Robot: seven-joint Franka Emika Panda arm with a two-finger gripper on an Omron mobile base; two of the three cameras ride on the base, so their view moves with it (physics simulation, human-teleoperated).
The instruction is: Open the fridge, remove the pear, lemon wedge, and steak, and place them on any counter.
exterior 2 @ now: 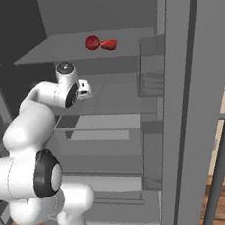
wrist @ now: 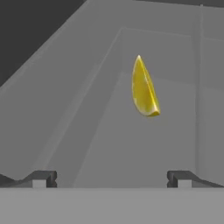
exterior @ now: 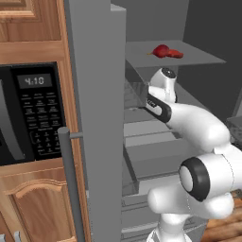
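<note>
The grey fridge (exterior: 94, 118) stands open, its doors (exterior 2: 192, 100) swung out to both sides. On the upper shelf (exterior 2: 53, 54) lie a round dark red pear (exterior 2: 92, 42) and, just beside it, the flat red steak (exterior 2: 109, 44); both also show in the left base view, pear (exterior: 160, 50) and steak (exterior: 175, 54). My arm reaches in over the middle shelf, under that upper shelf. A small yellow lemon wedge (wrist: 143, 89) lies on the grey shelf a short way ahead of my gripper (wrist: 111, 179). The gripper is open and holds nothing.
A black microwave (exterior: 28, 113) sits in wooden cabinets left of the fridge. Bar handles (exterior: 71, 189) (exterior 2: 224, 161) stick out from the open doors. A see-through door bin (exterior: 134, 92) hangs close to my wrist. Drawers (exterior 2: 101, 130) lie under the middle shelf.
</note>
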